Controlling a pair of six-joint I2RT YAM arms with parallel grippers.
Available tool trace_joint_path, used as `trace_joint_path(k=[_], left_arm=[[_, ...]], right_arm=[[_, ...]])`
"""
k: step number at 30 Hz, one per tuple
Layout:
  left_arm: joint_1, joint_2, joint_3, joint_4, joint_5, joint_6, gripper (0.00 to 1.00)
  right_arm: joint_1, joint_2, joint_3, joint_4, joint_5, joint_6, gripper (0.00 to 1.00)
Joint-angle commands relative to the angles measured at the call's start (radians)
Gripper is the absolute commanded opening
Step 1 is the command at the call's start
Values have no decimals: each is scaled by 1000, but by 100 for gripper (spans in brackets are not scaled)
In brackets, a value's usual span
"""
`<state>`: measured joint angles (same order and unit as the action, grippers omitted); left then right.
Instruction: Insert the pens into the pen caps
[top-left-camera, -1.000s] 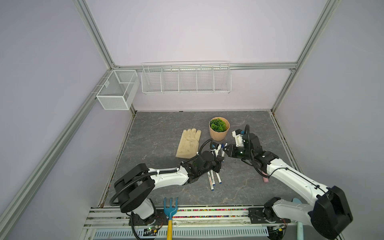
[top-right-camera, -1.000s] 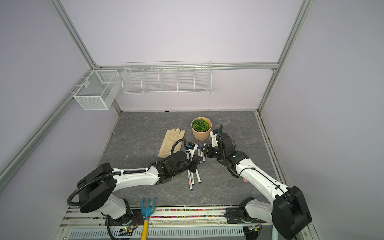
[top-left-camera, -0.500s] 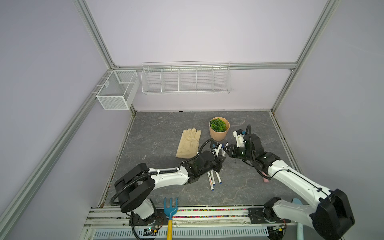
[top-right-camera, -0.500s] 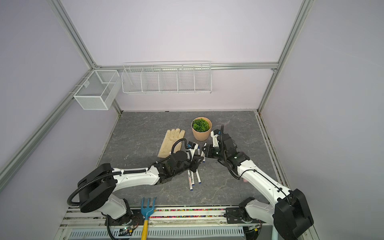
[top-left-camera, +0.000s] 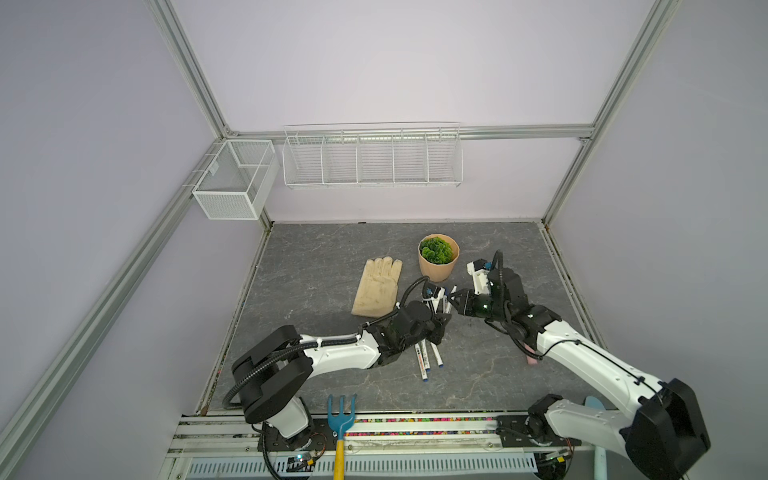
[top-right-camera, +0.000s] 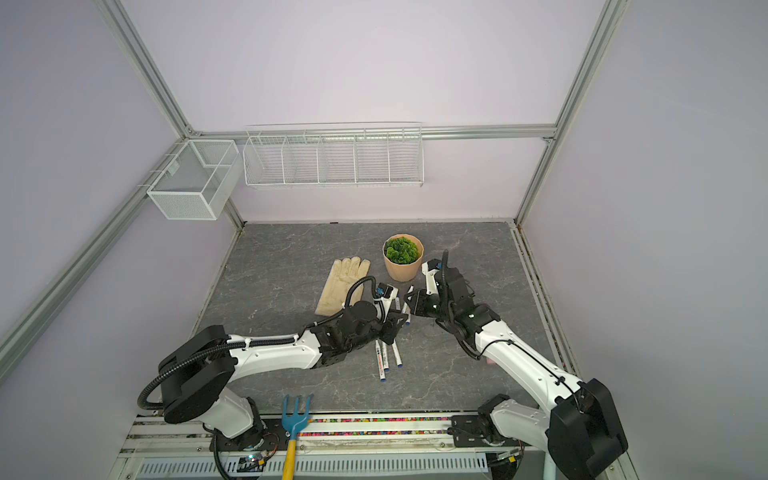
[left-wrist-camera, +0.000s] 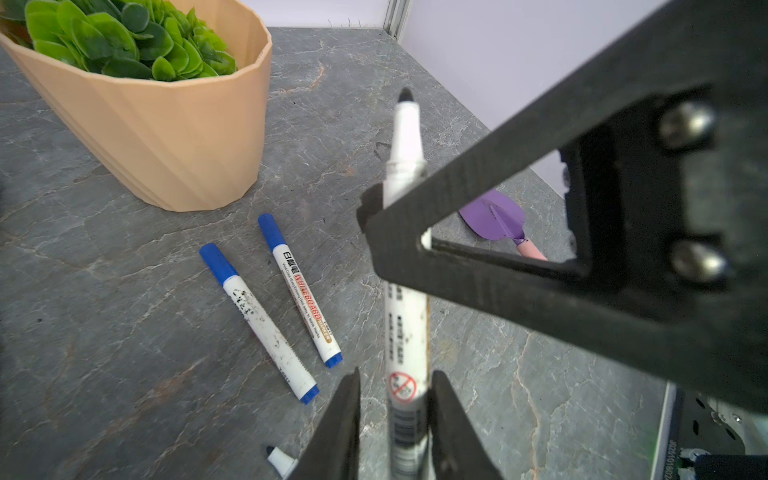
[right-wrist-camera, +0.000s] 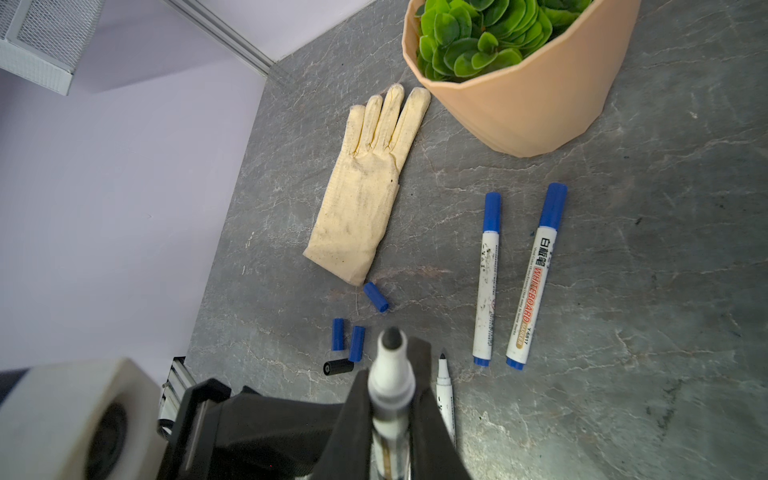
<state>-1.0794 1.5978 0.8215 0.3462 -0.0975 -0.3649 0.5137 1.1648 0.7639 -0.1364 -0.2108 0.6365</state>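
Right gripper (right-wrist-camera: 390, 361) is clamped on an uncapped pen (left-wrist-camera: 406, 324), black tip bare, held off the table (right-wrist-camera: 623, 332). Left gripper (left-wrist-camera: 395, 372) is narrow. Its jaws flank the same pen's back end with a thin gap on each side, so we read it as not gripping. Both grippers meet mid-table, near the pot (right-wrist-camera: 519, 108).

Outward from there, in the right wrist view:
- A bare-tipped pen (right-wrist-camera: 445, 395) lies just beside the right gripper.
- Four caps are loose near the glove (right-wrist-camera: 361, 195): three loose blue caps (right-wrist-camera: 356, 343) and one black cap (right-wrist-camera: 338, 367).
- Two pens are finished and lie side by side: scuffed capped pen (right-wrist-camera: 487, 274) and labelled capped pen (right-wrist-camera: 536, 274), both with blue caps on.

Pens, we count six: one held, two capped, and three floor pens (top-left-camera: 428, 357) beside the left arm in a top view, their far ends hidden under it.

Caps, we count six: two fitted, four loose.

Our read on progress: two of six done, four left. The held black-tipped pen likely goes to the black cap.
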Motion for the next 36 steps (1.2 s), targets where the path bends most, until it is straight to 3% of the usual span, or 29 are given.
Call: trace_joint_path(k=[1,6,17,27,31,32,34,36], left_arm=[[-2,11,28,-6,-10,3,30],[-2,25,30,36,-3,3,41],[19,74,98,56,23,27,38],[30,94,105,35,64,-9,2],[53,73,61,60,66,-63,0],[58,63,45,70,57,-76,0],[68,36,12,79,14,-100,0],[74,0,-13,45,-86,-136,0]], right_arm=[[-4,-23,-19,20,-18,13,6],[-4,-21,-18,25,-25,12,6],[-4,-31,-23,25,-30,3,6],[-5,-43,-26,21,-11,-4,6],[-8,-46,-22,17,-1,-14,7],[-8,-44,-18,12,-1,-19,10],[-7,-33,-7,-8,3,-31,26],[3,-24,5,-34,18,-57,39]])
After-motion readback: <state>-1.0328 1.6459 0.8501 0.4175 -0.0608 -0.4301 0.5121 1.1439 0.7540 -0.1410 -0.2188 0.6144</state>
